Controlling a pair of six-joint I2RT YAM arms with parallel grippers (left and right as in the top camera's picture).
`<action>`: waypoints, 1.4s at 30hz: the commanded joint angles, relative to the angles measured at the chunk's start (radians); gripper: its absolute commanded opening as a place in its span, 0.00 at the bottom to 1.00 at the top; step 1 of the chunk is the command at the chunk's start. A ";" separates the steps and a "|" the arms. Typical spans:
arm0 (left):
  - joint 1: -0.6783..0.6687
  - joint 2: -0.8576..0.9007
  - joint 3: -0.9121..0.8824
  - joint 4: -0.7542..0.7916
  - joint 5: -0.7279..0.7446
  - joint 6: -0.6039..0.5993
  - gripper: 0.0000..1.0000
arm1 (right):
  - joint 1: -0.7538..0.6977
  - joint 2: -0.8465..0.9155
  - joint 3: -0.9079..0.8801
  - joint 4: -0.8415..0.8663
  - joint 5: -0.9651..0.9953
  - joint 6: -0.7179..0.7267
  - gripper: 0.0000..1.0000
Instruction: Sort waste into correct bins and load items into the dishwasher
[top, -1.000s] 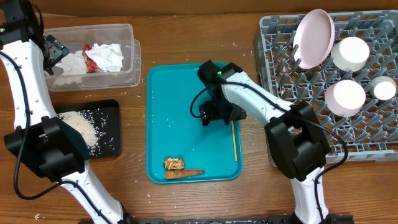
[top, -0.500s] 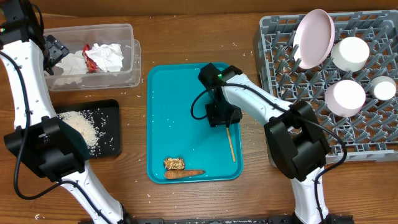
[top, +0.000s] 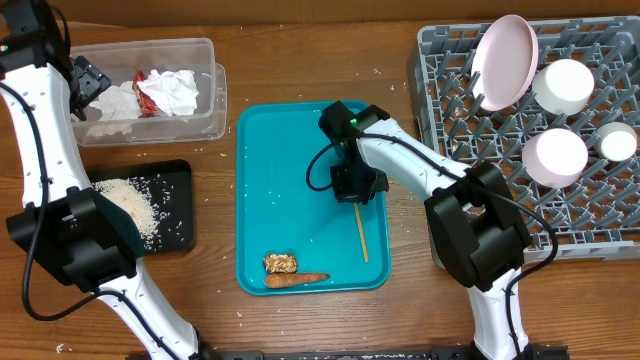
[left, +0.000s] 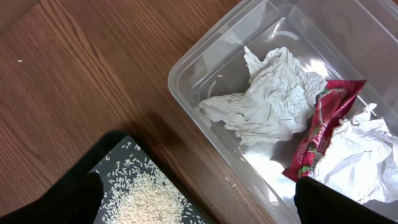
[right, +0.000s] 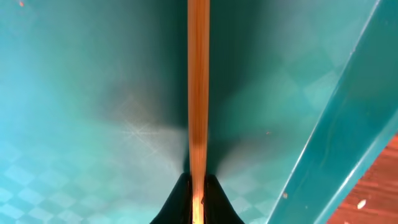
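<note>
Okay, my right gripper (top: 357, 196) is pinched shut on the far end of a thin wooden stick (top: 361, 232). The stick runs toward me along the right side of the teal tray (top: 270, 150), and I cannot tell whether it touches the floor. My left gripper (top: 88, 80) hangs at the left end of the clear tub (top: 214, 100) with jaws wide and nothing between them. The tub holds crumpled napkins (left: 267, 106) and a red wrapper (left: 320, 121). Rice (top: 130, 205) lies in the black tray (top: 180, 178). A brown lump (top: 279, 263) and a carrot stick (top: 296, 280) sit at the teal tray's near edge. The plate (top: 505, 60), the two bowls (top: 563, 85) and the cup (top: 617, 142) sit in the grey rack (top: 450, 80), far right.
</note>
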 joint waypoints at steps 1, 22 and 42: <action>-0.007 -0.037 0.004 0.001 0.000 -0.017 1.00 | -0.023 -0.013 0.085 -0.031 -0.020 0.034 0.04; -0.007 -0.037 0.004 0.001 0.000 -0.017 1.00 | -0.539 -0.035 0.600 -0.093 0.068 -0.327 0.04; -0.007 -0.037 0.004 0.001 0.000 -0.017 1.00 | -0.582 -0.021 0.506 -0.008 -0.044 -0.379 0.05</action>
